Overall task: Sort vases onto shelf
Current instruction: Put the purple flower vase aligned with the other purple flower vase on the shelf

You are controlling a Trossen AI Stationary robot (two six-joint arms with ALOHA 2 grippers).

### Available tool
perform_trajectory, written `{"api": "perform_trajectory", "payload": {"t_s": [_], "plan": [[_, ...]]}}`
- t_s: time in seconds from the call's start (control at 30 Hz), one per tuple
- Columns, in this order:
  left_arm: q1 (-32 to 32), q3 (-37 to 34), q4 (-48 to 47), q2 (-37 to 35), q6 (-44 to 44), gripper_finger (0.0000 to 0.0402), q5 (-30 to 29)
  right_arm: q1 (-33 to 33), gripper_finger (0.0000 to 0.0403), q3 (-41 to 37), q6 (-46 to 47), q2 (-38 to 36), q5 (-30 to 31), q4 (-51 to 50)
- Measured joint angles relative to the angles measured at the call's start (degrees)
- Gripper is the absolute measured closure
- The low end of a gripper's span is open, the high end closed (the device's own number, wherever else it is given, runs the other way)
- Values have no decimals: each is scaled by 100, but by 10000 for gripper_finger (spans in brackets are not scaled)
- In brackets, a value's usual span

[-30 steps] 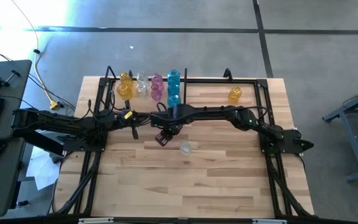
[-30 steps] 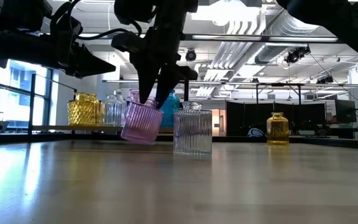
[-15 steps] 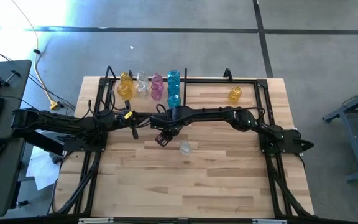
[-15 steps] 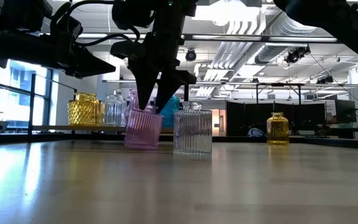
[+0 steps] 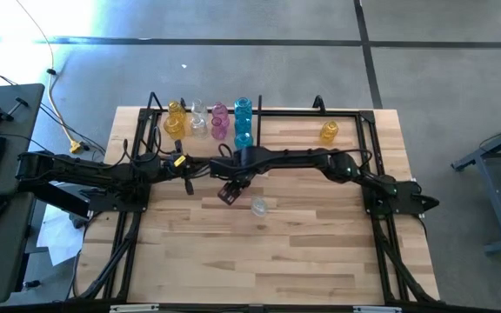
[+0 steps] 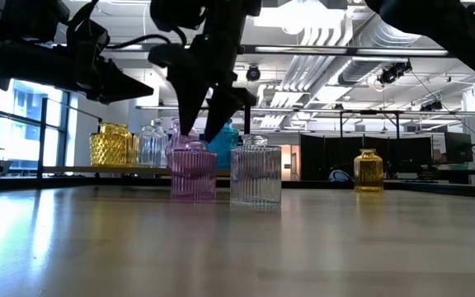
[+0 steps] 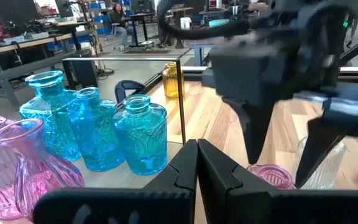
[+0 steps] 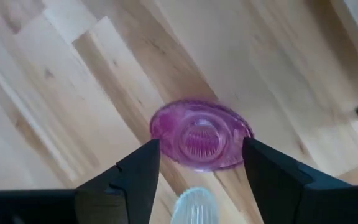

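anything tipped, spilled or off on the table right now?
Nothing tipped or spilled. The pink vase stands upright on the table, beside the clear vase, with the right gripper open just above it. The only loose ends: those two and a lone yellow vase sit apart from the colour groups at the shelf.

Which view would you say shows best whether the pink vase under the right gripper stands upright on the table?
The low view: the pink vase stands level on the table beside the clear vase, the right gripper open just above it. The right wrist view only looks down into its mouth, the left wrist view catches its rim, and the high view mostly hides it.
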Motion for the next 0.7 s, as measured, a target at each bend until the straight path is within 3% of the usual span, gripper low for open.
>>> {"api": "perform_trajectory", "payload": {"t_s": [0.13,0.27,0.4,0.57,0.63,0.7], "plan": [[-2,0,-3,0,-45,401,0,0,200,-8,-283,-241,10,-145],[-2,0,-43,0,-48,402,0,203,220,-72,-882,-485,642,-525],[-2,0,-105,0,-158,402,0,533,273,-88,-1468,-499,1125,-789],[-4,0,-241,0,-365,402,114,815,377,-88,-1955,-506,1817,-357],[-4,0,-246,0,-420,402,227,861,395,-88,-2096,-507,1984,-117],[-4,0,-264,0,-497,402,301,879,386,-88,-2258,-506,1975,122]]}}
